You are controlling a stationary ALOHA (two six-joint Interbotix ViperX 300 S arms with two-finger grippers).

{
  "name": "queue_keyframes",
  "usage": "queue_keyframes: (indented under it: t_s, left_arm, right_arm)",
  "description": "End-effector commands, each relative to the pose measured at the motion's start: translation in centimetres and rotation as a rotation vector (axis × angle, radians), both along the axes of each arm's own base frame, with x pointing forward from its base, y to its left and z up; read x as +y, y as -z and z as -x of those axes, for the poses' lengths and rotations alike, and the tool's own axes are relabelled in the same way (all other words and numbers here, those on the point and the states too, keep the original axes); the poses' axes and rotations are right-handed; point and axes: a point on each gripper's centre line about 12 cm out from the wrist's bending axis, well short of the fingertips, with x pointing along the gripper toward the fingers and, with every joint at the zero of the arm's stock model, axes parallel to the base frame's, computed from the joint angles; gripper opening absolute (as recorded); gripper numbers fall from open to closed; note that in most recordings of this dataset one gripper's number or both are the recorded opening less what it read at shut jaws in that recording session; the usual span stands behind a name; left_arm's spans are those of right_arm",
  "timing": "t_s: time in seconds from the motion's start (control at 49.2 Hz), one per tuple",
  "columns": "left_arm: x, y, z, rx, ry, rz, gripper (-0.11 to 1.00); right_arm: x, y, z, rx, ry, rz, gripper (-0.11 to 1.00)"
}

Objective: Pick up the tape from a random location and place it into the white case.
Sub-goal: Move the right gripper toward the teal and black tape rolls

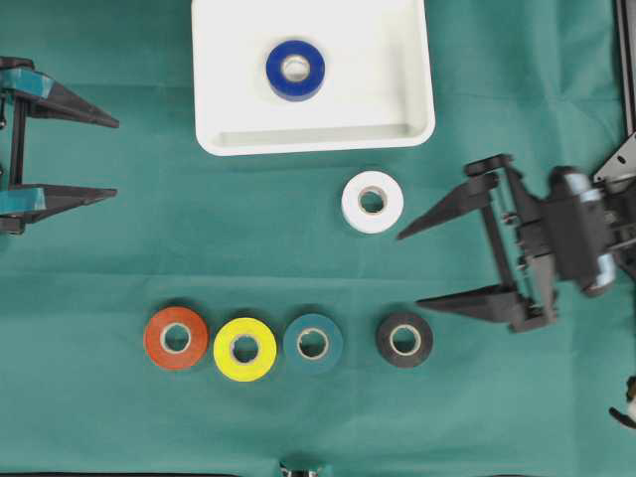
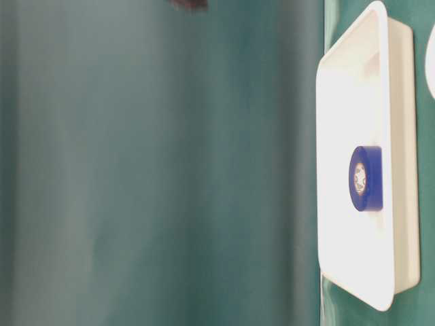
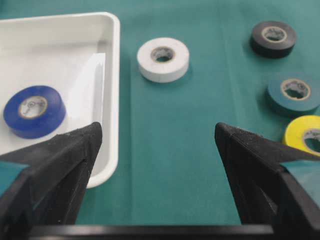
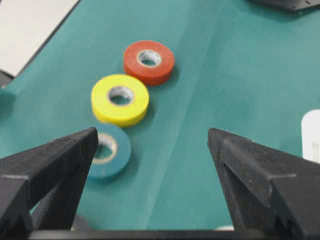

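White tape (image 1: 372,202) flat on green surface (image 1: 119,248), just below white case (image 1: 224,89). From right hand (image 1: 407,268), fingers wide apart and empty, at ten o'clock, near. Left hand (image 1: 117,157) also apart, farther away.

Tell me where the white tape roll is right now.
In the overhead view the white tape roll lies flat on the green cloth right of centre, just below the white case, with the black roll below it.

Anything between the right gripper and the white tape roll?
Nothing: overhead view shows bare green cloth between the open right gripper and the white tape roll.
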Motion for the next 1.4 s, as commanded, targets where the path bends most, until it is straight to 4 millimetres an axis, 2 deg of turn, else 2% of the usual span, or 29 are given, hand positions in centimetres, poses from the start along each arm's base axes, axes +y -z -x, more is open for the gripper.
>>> queue_keyframes:
  t_s: [0.0, 0.285, 0.589, 0.874, 1.118, 1.382]
  left_arm:
    - [0.0, -0.4, -0.3, -0.012, -0.002, 0.003, 0.98]
    - [0.0, -0.4, -0.3, -0.009, -0.002, 0.003, 0.98]
    - [0.0, -0.3, -0.3, -0.008, -0.002, 0.003, 0.98]
    - [0.0, -0.2, -0.2, 0.0, -0.002, 0.003, 0.98]
    - [0.0, -0.2, -0.3, 0.001, -0.003, 0.006, 0.98]
    - [0.0, -0.2, -0.3, 0.001, -0.003, 0.004, 0.98]
  right_arm:
    - [0.6, -1.3, -2.2, -0.03, 0.0, -0.011, 0.9]
    - [2.1, -1.6, -7.8, -0.012, -0.002, -0.003, 0.9]
    - [3.0, -2.1, -11.3, -0.006, -0.002, 0.0, 0.9]
    - [3.2, -2.3, -12.6, 0.001, -0.001, 0.002, 0.9]
    - [3.2, -2.0, -12.5, 0.039, 0.001, 0.007, 0.9]
    - [3.1, -1.6, -12.3, 0.155, 0.013, 0.012, 0.9]
